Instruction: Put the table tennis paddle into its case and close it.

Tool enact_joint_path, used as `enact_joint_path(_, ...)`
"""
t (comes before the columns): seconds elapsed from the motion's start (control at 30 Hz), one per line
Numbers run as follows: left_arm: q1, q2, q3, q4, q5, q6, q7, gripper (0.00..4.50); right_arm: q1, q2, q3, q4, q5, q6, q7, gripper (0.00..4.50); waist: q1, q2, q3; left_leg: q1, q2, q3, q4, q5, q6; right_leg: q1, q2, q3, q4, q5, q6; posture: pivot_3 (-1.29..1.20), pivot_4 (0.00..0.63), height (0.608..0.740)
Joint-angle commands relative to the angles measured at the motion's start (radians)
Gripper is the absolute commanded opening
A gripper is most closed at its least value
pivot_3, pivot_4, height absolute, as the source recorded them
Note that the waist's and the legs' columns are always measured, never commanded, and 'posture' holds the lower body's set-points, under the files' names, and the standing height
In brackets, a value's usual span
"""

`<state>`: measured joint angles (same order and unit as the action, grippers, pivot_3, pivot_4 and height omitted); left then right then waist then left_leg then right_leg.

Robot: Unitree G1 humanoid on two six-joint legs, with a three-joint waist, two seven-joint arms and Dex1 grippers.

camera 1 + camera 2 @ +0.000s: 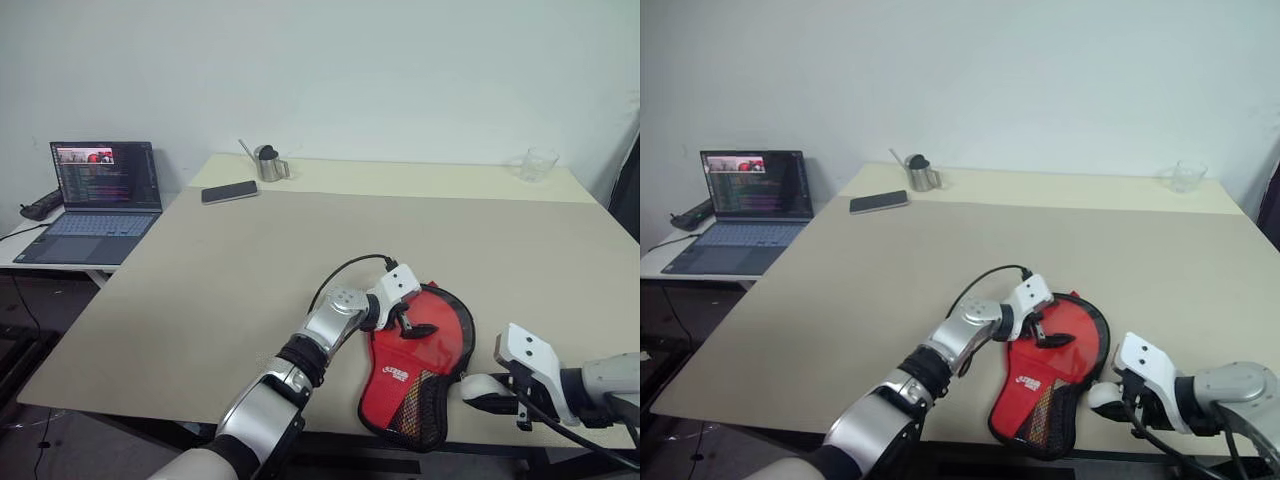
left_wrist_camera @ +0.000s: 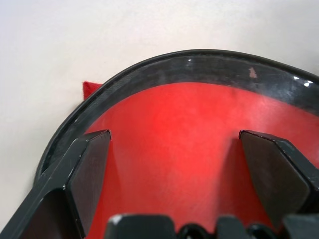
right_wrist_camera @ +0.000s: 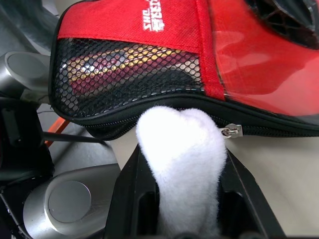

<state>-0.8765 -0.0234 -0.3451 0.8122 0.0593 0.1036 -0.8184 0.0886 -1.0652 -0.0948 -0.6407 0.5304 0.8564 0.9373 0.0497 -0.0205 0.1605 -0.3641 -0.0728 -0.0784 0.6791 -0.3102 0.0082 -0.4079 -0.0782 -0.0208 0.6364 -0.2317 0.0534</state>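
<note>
Item: case (image 1: 420, 370), paddle-shaped fabric pouch, lying flat at the near edge of the table (image 1: 250, 270), about 5 o'clock from table centre. Red face up, white logo, black mesh pocket over the narrow handle end, black piping round the rim, glossy clear panel over the round end.

Table tennis paddle: not directly visible as a bare object; judged already inside, from the filled-out round shape and the striped form behind the mesh in the right wrist view. Not certain.

Closure: zip slider (image 3: 232, 131) seen partway along the black edge, teeth beside it looking meshed; how much of the zip remains open cannot be told. Judged stage: insertion done, zipping under way or nearly finished.

White fluffy charm (image 3: 182, 164): soft, plush, rounded; pinched between the fingers of the right gripper (image 1: 497, 392), at 3 o'clock of the case's handle end, just beside the zip edge.

Left gripper (image 1: 408, 318): fingers spread wide, pressing down on the round red end at 12 o'clock of the case, holding nothing, apparently steadying it.

Elsewhere on the table: smartphone (image 1: 229, 191) and small steel pitcher (image 1: 270, 164) at 11 o'clock, clear glass (image 1: 537, 164) at 2 o'clock. Laptop (image 1: 95, 200) on a side desk, at 9 o'clock.
</note>
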Motion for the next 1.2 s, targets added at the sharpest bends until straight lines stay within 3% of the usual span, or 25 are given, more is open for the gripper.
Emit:
enact_joint_path(0.03, 0.039, 0.031, -0.034, 0.032, 0.057, 0.053, 0.008, 4.50, 0.019, -0.014, 0.043, -0.047, 0.047, -0.020, 0.078, 0.70, 0.000, 0.000, 0.000, 0.000, 0.000, 0.000, 0.000, 0.000, 0.000, 0.000, 0.000, 0.000, 0.000, 0.000, 0.000, 0.00, 0.150, 0.740)
enact_joint_path(0.37, 0.035, 0.024, -0.013, 0.004, 0.031, 0.062, 0.000, 4.50, 0.002, -0.026, 0.038, 0.008, 0.010, -0.063, 0.059, 0.70, 0.000, 0.000, 0.000, 0.000, 0.000, -0.001, 0.000, 0.000, 0.000, 0.001, 0.000, -0.001, -0.002, 0.000, 0.000, 0.00, 0.150, 0.740)
enact_joint_path(0.73, -0.006, 0.034, 0.038, 0.001, 0.004, 0.074, -0.004, 4.50, -0.071, -0.041, 0.016, 0.156, -0.030, -0.107, 0.074, 4.45, -0.011, 0.000, 0.000, 0.001, 0.000, 0.000, 0.001, 0.000, 0.000, 0.001, 0.000, 0.000, -0.001, 0.000, 0.000, 0.00, 0.150, 0.740)
enact_joint_path(0.93, -0.026, 0.058, 0.089, -0.110, -0.068, 0.097, -0.082, 4.50, -0.124, -0.041, -0.074, 0.251, -0.025, -0.129, 0.085, 4.45, -0.024, 0.000, 0.001, 0.000, -0.001, -0.001, 0.001, 0.000, 0.000, 0.001, -0.001, 0.000, -0.001, 0.000, 0.000, 0.00, 0.150, 0.740)
enact_joint_path(1.03, -0.036, 0.126, 0.127, -0.267, -0.153, 0.149, -0.200, 4.50, -0.258, 0.040, -0.142, 0.331, 0.009, -0.083, -0.025, 4.45, -0.037, -0.001, 0.004, 0.000, -0.001, 0.002, 0.001, 0.000, 0.000, -0.001, -0.001, 0.003, 0.002, 0.001, 0.000, 0.00, 0.150, 0.740)
enact_joint_path(1.2, -0.015, 0.340, 0.157, -0.513, -0.242, 0.214, -0.394, 4.50, -0.474, 0.235, -0.085, 0.448, -0.066, 0.081, -0.314, 4.45, -0.049, -0.001, 0.004, 0.000, 0.000, 0.003, 0.000, 0.001, -0.001, -0.005, -0.001, 0.005, 0.007, 0.000, -0.002, 0.00, 0.150, 0.740)
